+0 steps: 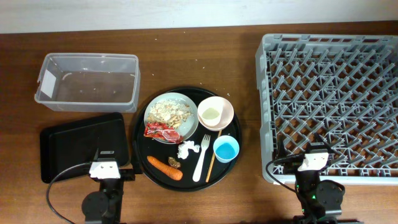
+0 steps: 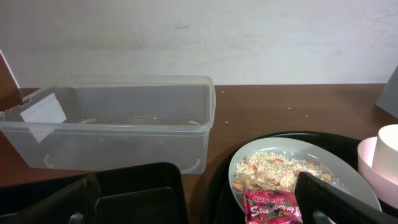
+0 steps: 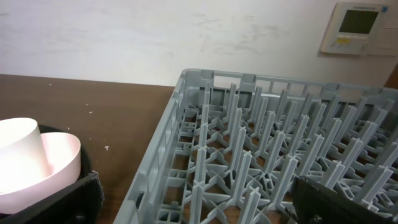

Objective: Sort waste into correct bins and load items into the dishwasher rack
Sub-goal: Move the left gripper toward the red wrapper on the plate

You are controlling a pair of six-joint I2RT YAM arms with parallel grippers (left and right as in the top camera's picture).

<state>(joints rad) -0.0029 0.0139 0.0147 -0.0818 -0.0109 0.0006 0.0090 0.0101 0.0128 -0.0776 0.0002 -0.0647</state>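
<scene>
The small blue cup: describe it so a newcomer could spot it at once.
Start at the round black tray in the middle of the table, left of the big grey rack. Near its right rim, just robot-side of the pink bowl, stands the small blue cup, the only blue thing there.

Ahead of the left gripper (image 2: 198, 208) stands the clear tub (image 2: 112, 124), with the black tray (image 1: 74, 143) beneath that gripper. To its right, the white plate (image 1: 155, 118) carries rice scraps (image 1: 169, 111) and a red wrapper (image 1: 161, 131). Tissue (image 1: 186, 149), carrot (image 1: 165, 168), brown lump (image 1: 174, 163), fork (image 1: 201, 158), chopstick (image 1: 211, 163), blue cup (image 1: 226, 149) and a pink bowl (image 1: 227, 114) holding a white cup (image 1: 211, 113) lie close by. The grey rack (image 1: 329, 106) sits ahead of the right gripper (image 3: 196, 208).
</scene>
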